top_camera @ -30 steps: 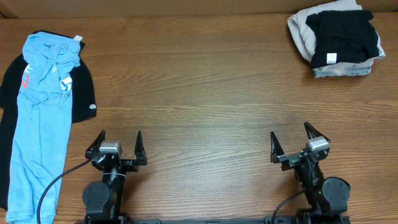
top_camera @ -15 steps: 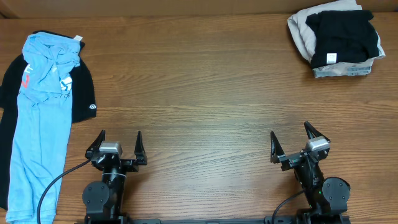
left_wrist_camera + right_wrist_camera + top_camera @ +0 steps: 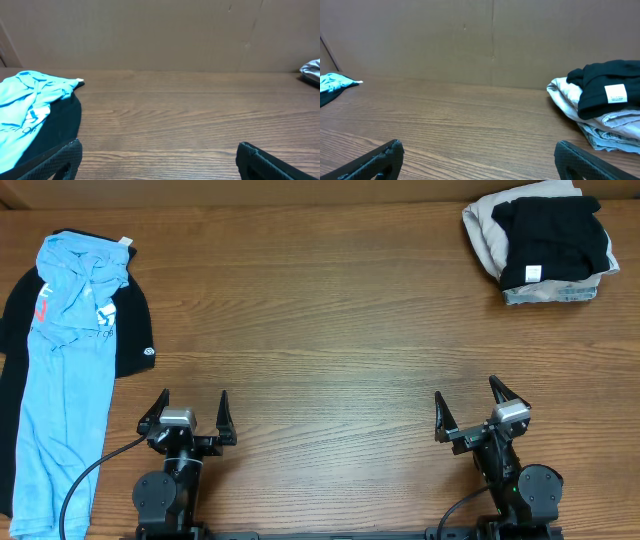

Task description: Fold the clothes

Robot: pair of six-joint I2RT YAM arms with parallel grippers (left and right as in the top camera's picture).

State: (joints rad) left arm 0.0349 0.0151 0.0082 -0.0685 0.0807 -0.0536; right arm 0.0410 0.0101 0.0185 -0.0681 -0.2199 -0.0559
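Note:
The light blue T-shirt (image 3: 62, 370) lies crumpled lengthwise at the table's left edge, on top of a black garment (image 3: 132, 330) with a small round white logo. Its white neck tag points toward the far side. It also shows at the left of the left wrist view (image 3: 25, 107) and far left in the right wrist view (image 3: 335, 81). My left gripper (image 3: 188, 416) is open and empty near the front edge, to the right of the shirt. My right gripper (image 3: 478, 408) is open and empty at the front right.
A folded stack of clothes (image 3: 545, 242), black on top of beige and grey, sits at the far right corner; it shows in the right wrist view (image 3: 602, 100). A brown wall stands behind the wooden table (image 3: 320, 320).

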